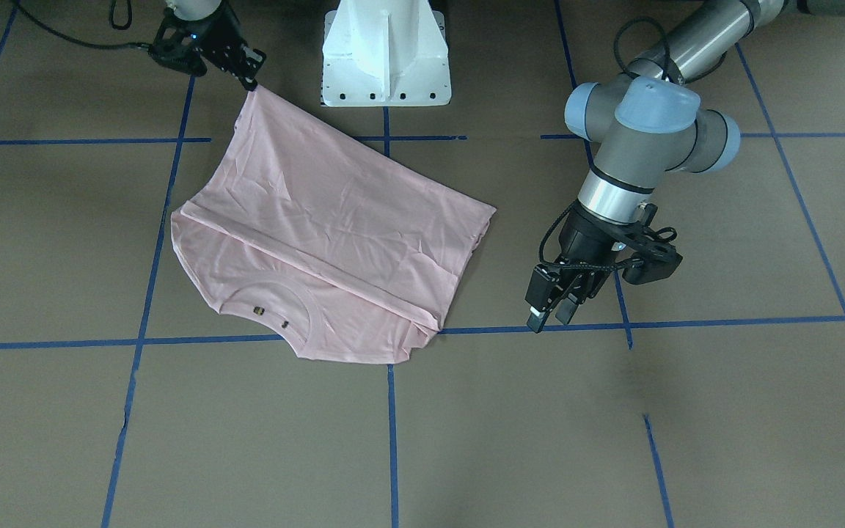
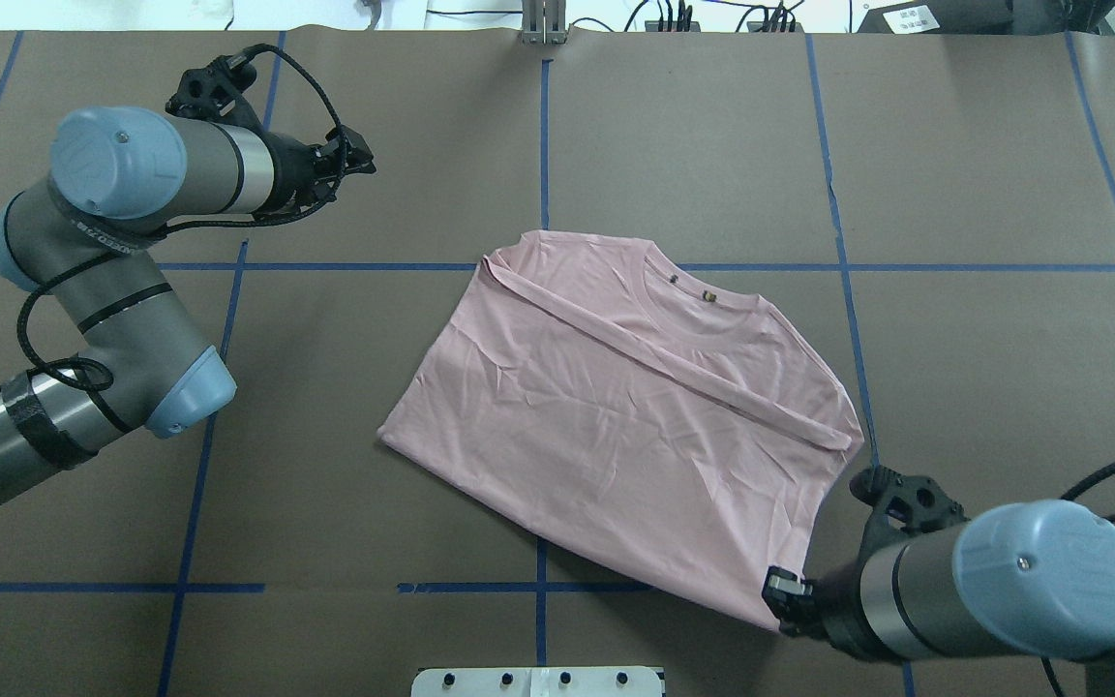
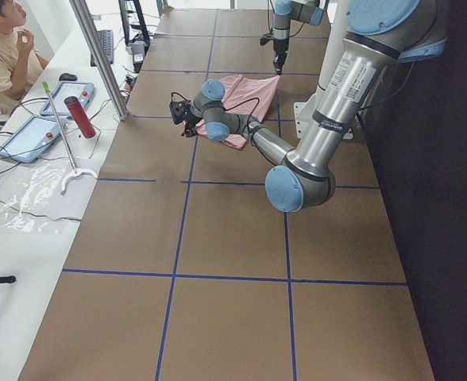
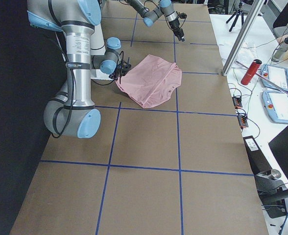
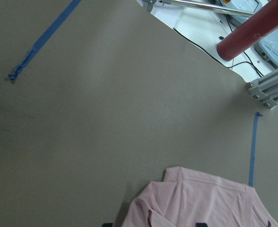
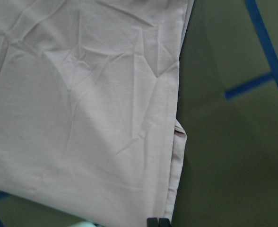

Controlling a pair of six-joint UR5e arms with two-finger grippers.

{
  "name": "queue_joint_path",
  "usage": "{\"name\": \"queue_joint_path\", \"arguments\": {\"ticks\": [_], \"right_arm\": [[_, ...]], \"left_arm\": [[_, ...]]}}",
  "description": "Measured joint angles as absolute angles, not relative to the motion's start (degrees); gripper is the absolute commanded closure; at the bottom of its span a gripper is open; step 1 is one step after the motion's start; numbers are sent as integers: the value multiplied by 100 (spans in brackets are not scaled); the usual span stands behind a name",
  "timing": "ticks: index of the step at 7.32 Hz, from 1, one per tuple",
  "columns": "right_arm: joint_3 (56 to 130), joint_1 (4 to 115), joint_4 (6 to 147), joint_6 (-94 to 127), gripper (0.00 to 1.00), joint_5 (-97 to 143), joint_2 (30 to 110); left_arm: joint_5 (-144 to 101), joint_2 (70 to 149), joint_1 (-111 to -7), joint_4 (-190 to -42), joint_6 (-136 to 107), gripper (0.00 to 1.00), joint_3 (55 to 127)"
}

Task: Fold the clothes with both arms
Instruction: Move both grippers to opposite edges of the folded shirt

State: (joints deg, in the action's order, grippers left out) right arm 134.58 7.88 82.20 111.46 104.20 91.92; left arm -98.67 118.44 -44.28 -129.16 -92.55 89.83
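The pale pink T-shirt (image 1: 334,227) lies folded on the brown table, collar (image 2: 703,300) toward the far side, with a folded band running across it. The Snoopy print is hidden. My right gripper (image 1: 250,79) is shut on the shirt's near corner and holds it slightly lifted. This shows in the overhead view (image 2: 778,590) and in the right wrist view (image 6: 158,222). My left gripper (image 2: 359,160) is open and empty. It hovers over bare table well off the shirt's left side (image 1: 551,315). The left wrist view shows the shirt's edge (image 5: 200,203) below.
The white pedestal base (image 1: 386,51) stands at the robot's side of the table. Blue tape lines (image 2: 543,145) grid the brown surface. A side bench holds a red bottle (image 3: 80,117) and tablets, with a metal post (image 4: 242,34) and an operator (image 3: 3,48) nearby.
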Motion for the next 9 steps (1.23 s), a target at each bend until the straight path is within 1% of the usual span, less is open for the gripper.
{"name": "queue_joint_path", "arguments": {"ticks": [1,2,3,4,5,7,9], "right_arm": [[13681,262,8498,11341,0,10275,9295],[13756,-156,8653,11469,0,9840,9317],[13764,-303,8717,11526,0,9438,9253],[13766,-123,8741,11547,0,9253,9159],[13773,294,8750,11548,0,9186,9059],[13736,1238,8748,11506,0,9191,8665],[13379,1974,8749,11180,0,9247,8005]], "left_arm": [[-9963,11835,-4428,-12869,-9257,33,9026],[-10024,11818,-4417,-12851,-9303,32,9060],[-10133,11778,-4394,-12847,-9503,32,9136],[-10269,11662,-4305,-12847,-9834,32,9331],[-10334,11460,-4061,-12712,-10152,31,9669],[-10247,11206,-3325,-11820,-10552,31,10406],[-9858,11162,-2578,-11284,-11006,31,10619]]}}
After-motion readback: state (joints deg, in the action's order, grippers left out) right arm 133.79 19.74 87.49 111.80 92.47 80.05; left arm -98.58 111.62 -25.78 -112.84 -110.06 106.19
